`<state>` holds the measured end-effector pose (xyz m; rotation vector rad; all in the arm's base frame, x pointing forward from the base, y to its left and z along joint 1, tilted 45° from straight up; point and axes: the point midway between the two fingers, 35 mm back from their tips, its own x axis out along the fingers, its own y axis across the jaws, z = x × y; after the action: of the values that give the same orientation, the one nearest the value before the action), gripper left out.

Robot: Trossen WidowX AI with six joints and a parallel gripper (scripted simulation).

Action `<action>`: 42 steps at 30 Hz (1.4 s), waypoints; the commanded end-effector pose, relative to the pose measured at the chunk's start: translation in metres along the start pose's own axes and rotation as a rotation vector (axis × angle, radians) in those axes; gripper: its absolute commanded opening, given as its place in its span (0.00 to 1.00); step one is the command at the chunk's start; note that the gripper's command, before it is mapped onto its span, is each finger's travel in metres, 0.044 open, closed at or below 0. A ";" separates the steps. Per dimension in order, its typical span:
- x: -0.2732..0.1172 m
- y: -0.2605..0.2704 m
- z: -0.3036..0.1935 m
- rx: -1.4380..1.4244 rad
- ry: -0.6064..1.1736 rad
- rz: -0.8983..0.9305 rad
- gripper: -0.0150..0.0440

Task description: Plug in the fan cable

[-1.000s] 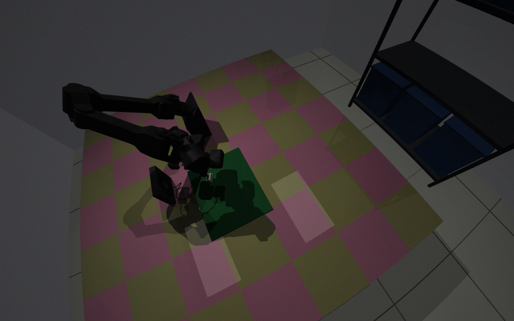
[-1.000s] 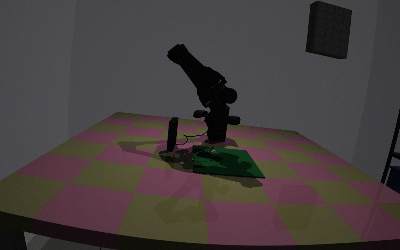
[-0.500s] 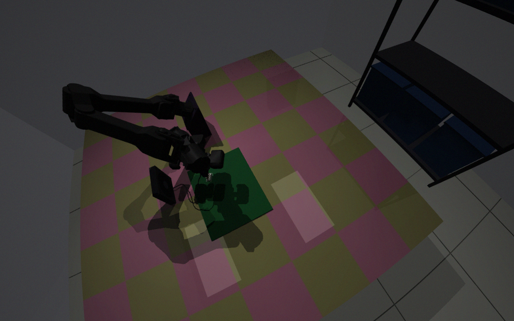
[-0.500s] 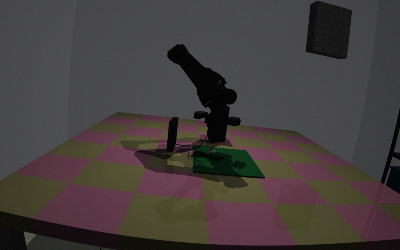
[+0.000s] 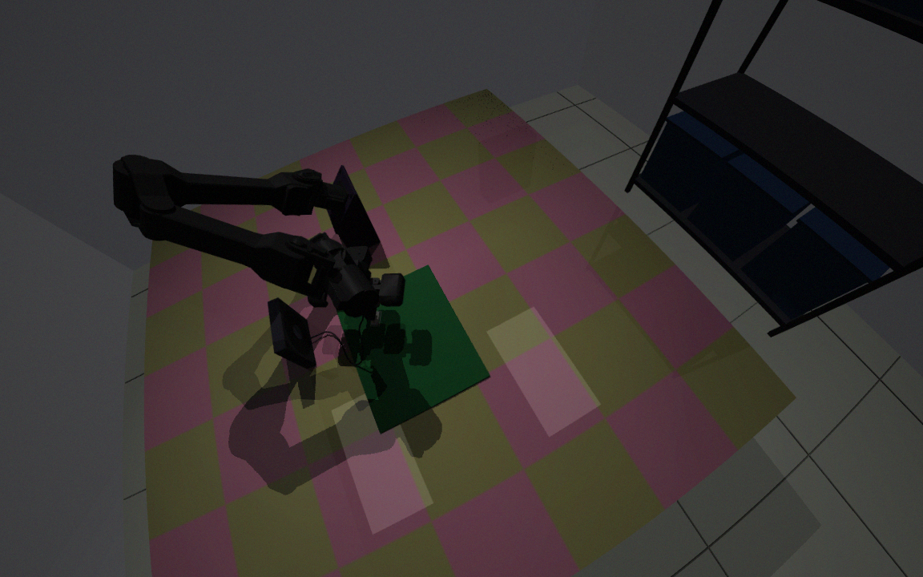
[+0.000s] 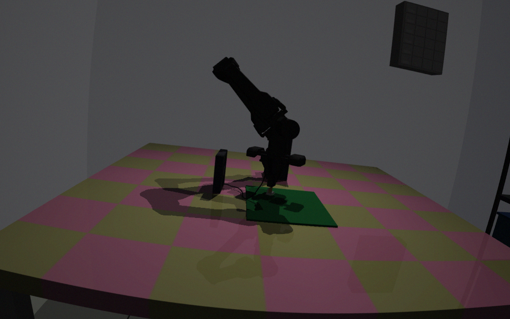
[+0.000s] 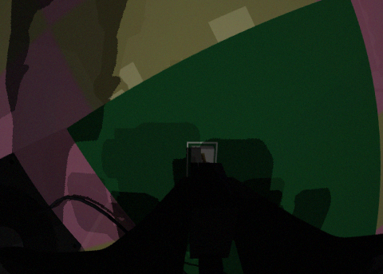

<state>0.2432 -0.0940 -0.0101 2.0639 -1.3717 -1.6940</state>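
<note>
My gripper (image 5: pixel 376 314) (image 6: pixel 271 185) (image 7: pixel 207 184) points down and is shut on the cable's plug, which is mostly hidden by the dark fingers. The fingertips are directly over or at the small pale fan header (image 6: pixel 270 193) (image 7: pixel 208 151), whose near part they cover in the wrist view. Whether the plug touches the header or sits in it cannot be told. The header stands on the green board (image 5: pixel 443 329) (image 6: pixel 316 210) (image 7: pixel 299 86). The black fan (image 5: pixel 291 333) (image 6: pixel 219 172) (image 7: pixel 28 218) stands upright left of the board. Its dark cable (image 7: pixel 84 199) curves towards the gripper.
A dark upright panel (image 5: pixel 353 215) stands at the arm's base, behind the board. The checkered table (image 5: pixel 550 280) (image 6: pixel 217 262) carries the arm's shadows. A rack (image 5: pixel 809 143) with blue bins stands off the table to the right. A grey box (image 6: pixel 423 39) hangs on the wall.
</note>
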 end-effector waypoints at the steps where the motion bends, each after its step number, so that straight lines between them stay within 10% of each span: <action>1: 0.000 0.001 -0.001 -0.009 0.004 0.004 0.25; 42: 0.010 0.001 -0.001 -0.010 0.004 0.005 0.25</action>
<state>0.2430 -0.0999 -0.0155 2.0623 -1.3659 -1.6944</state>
